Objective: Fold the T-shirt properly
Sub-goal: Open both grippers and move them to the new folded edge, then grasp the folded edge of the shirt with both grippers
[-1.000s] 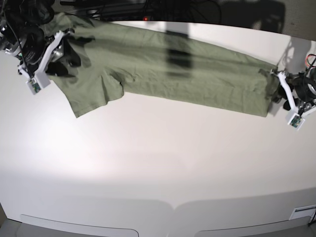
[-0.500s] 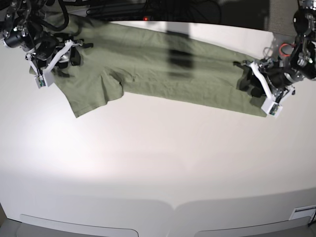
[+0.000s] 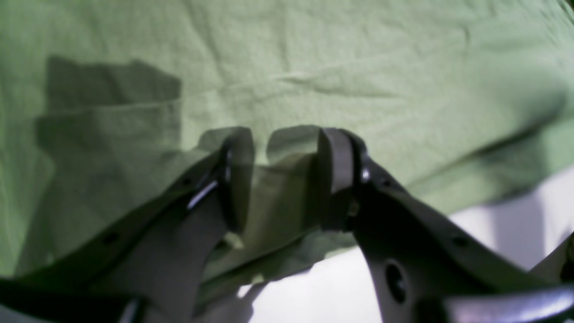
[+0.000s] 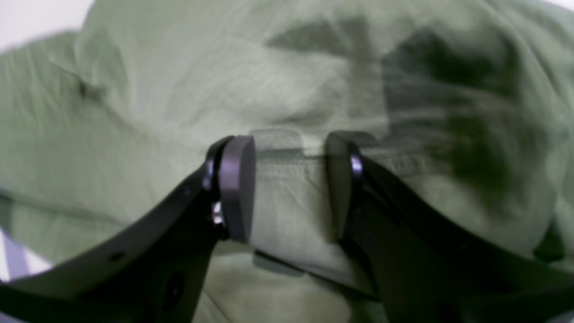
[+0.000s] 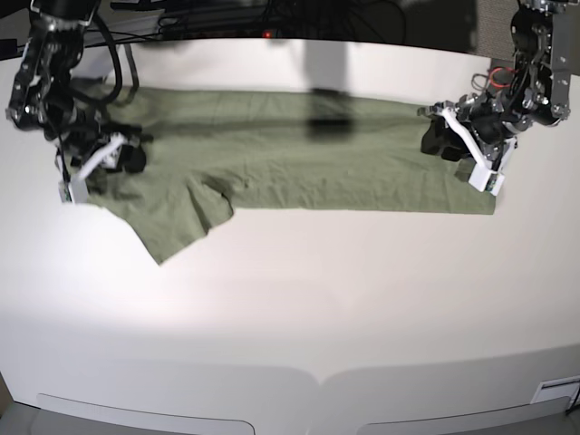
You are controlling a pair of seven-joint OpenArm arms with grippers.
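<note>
**A:** Shirt first: where do we have it?

**B:** We see one table [image 5: 299, 308], pale and broad. One shirt [image 5: 308, 149] lies along its far side, spread in a long band from left to right. It lies mostly flat with shallow wrinkles. One sleeve [image 5: 177, 227] sticks out toward us near the band's left end.

**A:** And our grippers?

**B:** We count two, one at each end of the band. The left gripper [image 3: 284, 148] is over the hem end, close to the cloth's edge where the white table shows. Its jaws stand apart, with a strip of cloth lying between the pads. The right gripper [image 4: 289, 152] is at the shoulder end, jaws likewise apart and straddling a stitched seam. In neither view do the pads look squeezed onto the fabric.

**A:** How do we think it handles?

**B:** We judge it light, soft and limp. It should sag wherever it is unsupported, and it will drag and bunch rather than slide cleanly. It is not fragile or slippery.

**A:** Where do we take hold?

**B:** We would pinch the seamed edges, at the hem corners and the shoulders. The doubled cloth there gives the pads more to bite on.
</note>
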